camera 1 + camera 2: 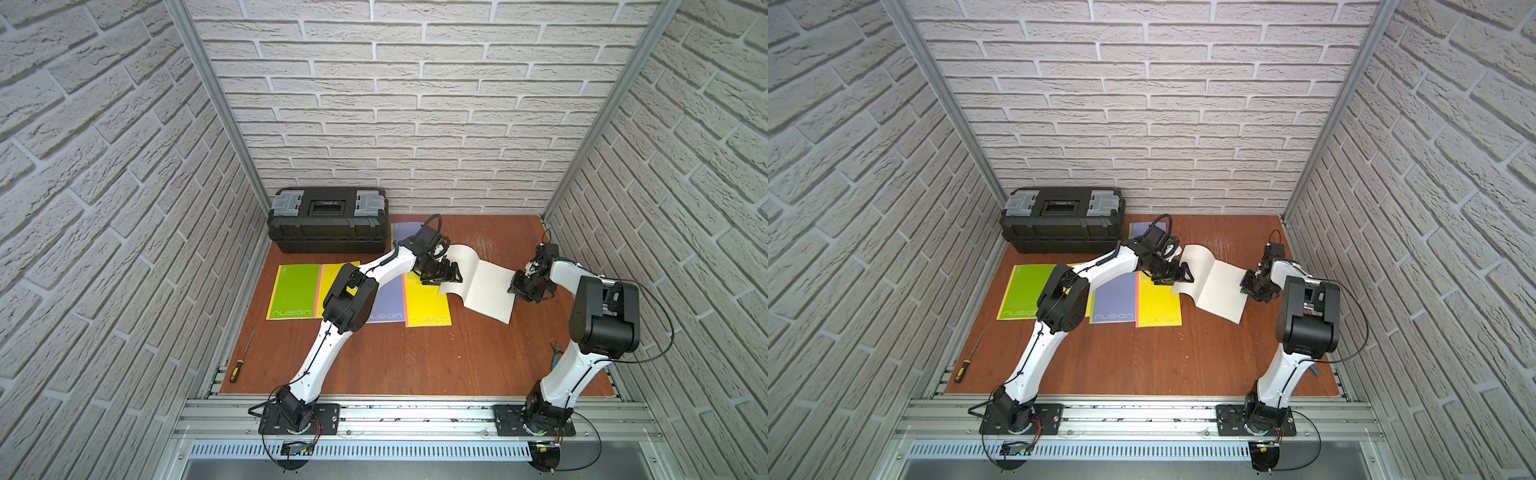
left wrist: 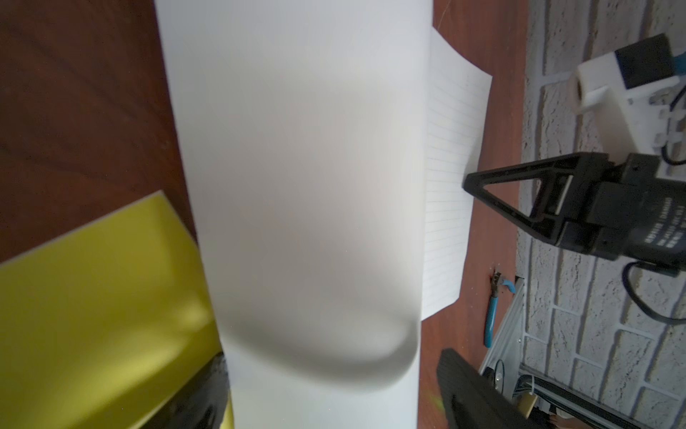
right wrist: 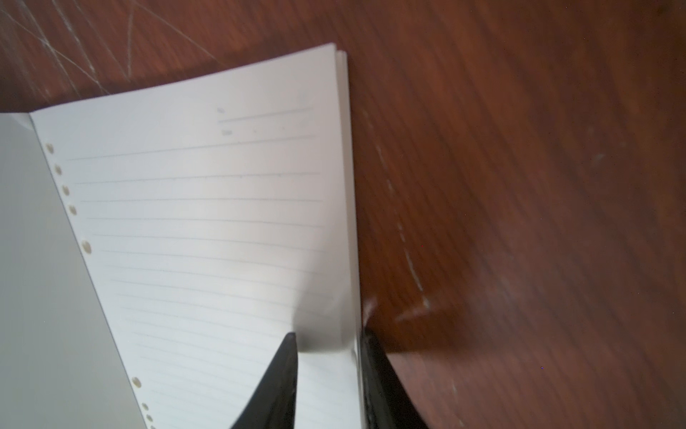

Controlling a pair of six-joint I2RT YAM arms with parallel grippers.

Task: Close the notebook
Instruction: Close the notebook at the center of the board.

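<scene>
Right wrist view: right gripper (image 3: 328,334) is at the notebook (image 3: 204,223) edge; left wrist view: left gripper (image 1: 444,279) gapes around an arched page.

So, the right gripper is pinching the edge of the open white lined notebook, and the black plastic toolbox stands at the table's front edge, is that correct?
Not quite: both top views show the black plastic toolbox at the back of the brown wooden table. The right gripper is at, but not pinching, the edge of the open white lined notebook.
</scene>
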